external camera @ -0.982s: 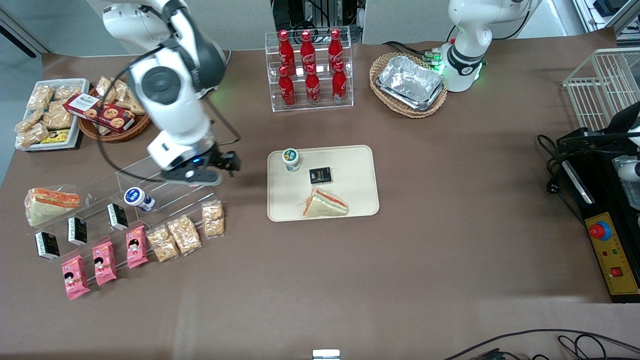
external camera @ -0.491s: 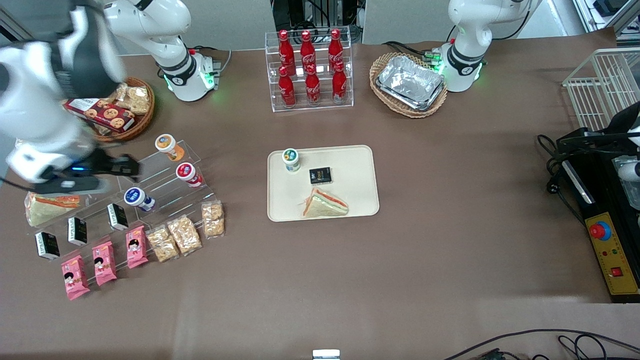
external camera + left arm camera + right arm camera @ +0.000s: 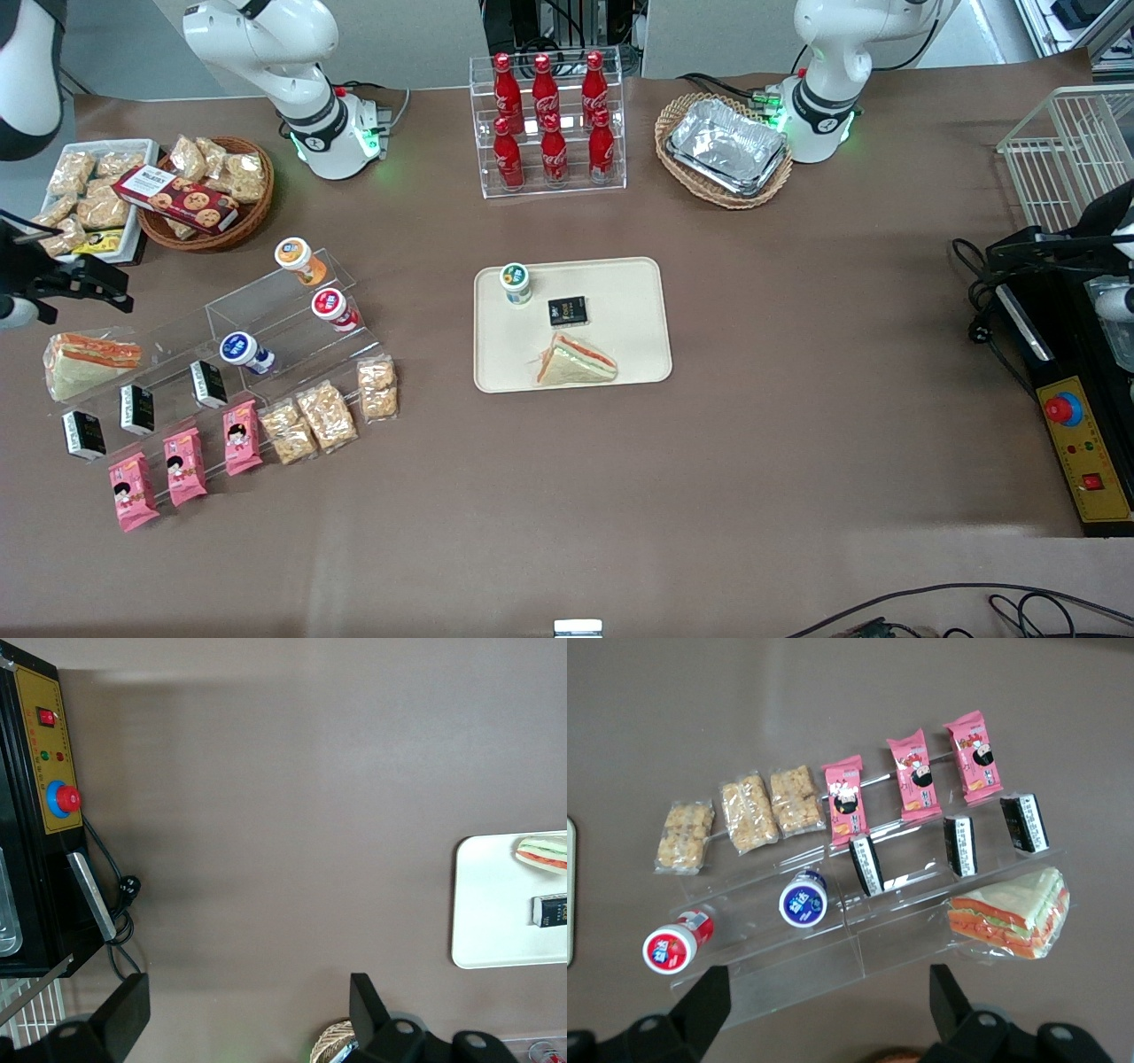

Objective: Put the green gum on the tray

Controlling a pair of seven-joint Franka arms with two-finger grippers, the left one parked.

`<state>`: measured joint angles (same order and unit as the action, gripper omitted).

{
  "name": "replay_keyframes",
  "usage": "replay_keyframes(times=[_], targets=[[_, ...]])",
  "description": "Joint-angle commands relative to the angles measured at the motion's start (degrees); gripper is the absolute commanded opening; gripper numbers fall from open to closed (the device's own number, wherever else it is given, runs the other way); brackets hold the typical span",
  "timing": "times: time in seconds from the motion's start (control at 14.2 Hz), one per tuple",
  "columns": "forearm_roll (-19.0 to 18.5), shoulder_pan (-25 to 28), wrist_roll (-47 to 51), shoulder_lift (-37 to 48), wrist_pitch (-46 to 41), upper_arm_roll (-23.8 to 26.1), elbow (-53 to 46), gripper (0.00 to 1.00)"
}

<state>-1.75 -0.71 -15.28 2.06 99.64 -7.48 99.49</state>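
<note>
The green gum (image 3: 516,282), a small white bottle with a green-rimmed lid, stands upright on the cream tray (image 3: 629,292), in the tray corner farthest from the front camera, toward the working arm's end. My right gripper (image 3: 87,289) is open and empty. It hovers high above the table at the working arm's end, far from the tray, over the clear stepped display stand (image 3: 833,948). In the right wrist view the gripper (image 3: 828,1010) shows two wide-apart black fingers (image 3: 700,1005) with nothing between them. The gum is out of that view.
A sandwich (image 3: 574,361) and a black packet (image 3: 567,310) also lie on the tray. The stand (image 3: 266,310) holds orange-lidded (image 3: 295,255), red-lidded (image 3: 330,306) and blue-lidded (image 3: 239,348) bottles, black packets and a sandwich (image 3: 89,359). Cola bottles (image 3: 549,124) and foil trays (image 3: 726,146) stand farther back.
My right arm has swung away from beside the tray, across the display stand, out to the working arm's end of the table. The green gum stays put on the tray.
</note>
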Motion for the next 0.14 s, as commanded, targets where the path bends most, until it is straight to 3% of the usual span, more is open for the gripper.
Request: replay_keyframes(times=[0.0, 0.07], targets=[[1.22, -0.34, -0.27, -4.52, -4.89, 0.09, -7.47, 1.00], [1.31, -0.43, -0.19, -4.43, -5.07, 0.09, -7.21, 1.00]])
